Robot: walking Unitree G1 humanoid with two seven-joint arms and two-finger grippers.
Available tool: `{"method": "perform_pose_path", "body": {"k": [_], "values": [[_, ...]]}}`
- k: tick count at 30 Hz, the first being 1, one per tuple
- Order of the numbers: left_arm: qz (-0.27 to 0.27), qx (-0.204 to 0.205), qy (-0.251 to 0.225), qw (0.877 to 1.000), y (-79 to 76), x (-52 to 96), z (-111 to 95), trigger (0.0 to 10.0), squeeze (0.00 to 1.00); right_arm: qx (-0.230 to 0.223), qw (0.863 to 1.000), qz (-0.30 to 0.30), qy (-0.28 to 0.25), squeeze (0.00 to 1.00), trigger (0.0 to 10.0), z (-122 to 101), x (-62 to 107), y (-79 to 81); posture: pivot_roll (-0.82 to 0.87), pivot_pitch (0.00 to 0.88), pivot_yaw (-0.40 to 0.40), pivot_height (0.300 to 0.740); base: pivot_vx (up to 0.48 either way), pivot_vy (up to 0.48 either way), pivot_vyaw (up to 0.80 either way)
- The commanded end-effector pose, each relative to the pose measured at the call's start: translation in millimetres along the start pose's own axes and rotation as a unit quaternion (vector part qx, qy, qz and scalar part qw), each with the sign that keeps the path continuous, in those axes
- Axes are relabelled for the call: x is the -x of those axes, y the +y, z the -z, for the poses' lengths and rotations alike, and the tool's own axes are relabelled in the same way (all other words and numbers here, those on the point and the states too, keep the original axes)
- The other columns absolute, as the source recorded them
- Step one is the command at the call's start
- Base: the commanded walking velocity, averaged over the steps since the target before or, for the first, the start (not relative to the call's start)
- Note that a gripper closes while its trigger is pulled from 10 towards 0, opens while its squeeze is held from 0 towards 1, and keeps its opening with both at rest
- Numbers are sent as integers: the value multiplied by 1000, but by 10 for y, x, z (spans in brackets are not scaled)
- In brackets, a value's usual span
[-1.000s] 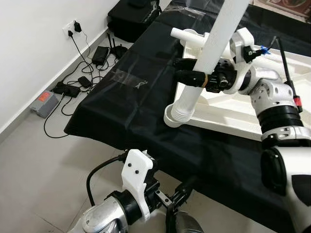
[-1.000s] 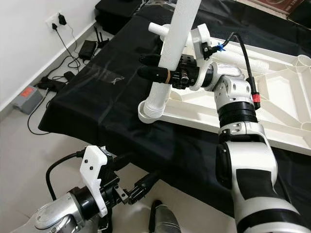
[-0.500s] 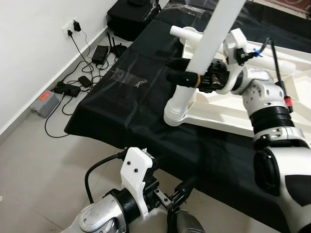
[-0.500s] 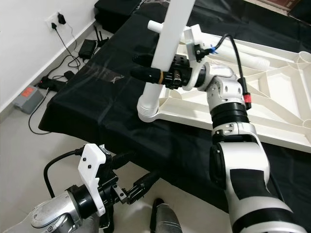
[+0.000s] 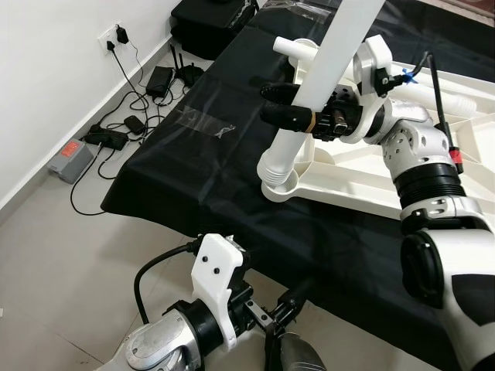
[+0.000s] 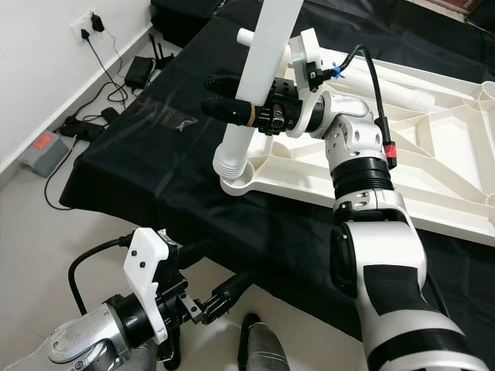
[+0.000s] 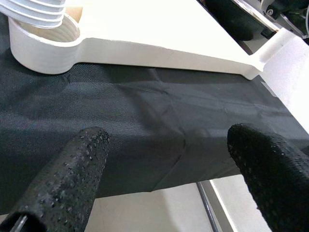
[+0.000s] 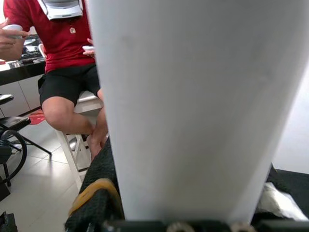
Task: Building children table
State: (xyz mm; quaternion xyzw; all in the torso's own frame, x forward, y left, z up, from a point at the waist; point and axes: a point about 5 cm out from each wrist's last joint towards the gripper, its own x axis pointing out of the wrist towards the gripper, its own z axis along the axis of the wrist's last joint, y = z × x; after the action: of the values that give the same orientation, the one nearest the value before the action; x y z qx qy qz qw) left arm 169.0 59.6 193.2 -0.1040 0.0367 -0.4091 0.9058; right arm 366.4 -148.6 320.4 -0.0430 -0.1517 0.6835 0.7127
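The white tabletop (image 5: 363, 195) lies upside down on a black cloth (image 5: 201, 162). My right gripper (image 5: 269, 103) is shut on a long white table leg (image 5: 329, 58), which leans to the right. The leg's ribbed lower end (image 5: 277, 164) sits at the mouth of the near corner socket (image 5: 280, 188); that ribbed end (image 7: 34, 12) and the socket (image 7: 43, 48) also appear in the left wrist view. Another white leg (image 5: 433, 99) lies across the tabletop. My left gripper (image 7: 164, 159) is held open in front of the cloth's front edge, holding nothing.
Power bricks, cables and a router (image 5: 158, 81) lie on the floor by the wall at the left. A black bag (image 5: 209, 27) stands beyond the cloth's far corner. A seated person in a red shirt (image 8: 53, 38) appears in the right wrist view.
My right gripper has shifted slightly left with the leg. The leg's ribbed end now stands a little higher, and the socket ring shows beneath it. The left arm has not moved.
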Motion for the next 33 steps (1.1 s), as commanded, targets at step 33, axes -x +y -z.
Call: {"method": "perform_pose_path", "body": {"k": [33], "values": [[-3,-8,-1,1000,26,13,-32,10000,0,14,996,8,89,0,10000,279,122,176,200,349,-80,740,0,0,0]]}}
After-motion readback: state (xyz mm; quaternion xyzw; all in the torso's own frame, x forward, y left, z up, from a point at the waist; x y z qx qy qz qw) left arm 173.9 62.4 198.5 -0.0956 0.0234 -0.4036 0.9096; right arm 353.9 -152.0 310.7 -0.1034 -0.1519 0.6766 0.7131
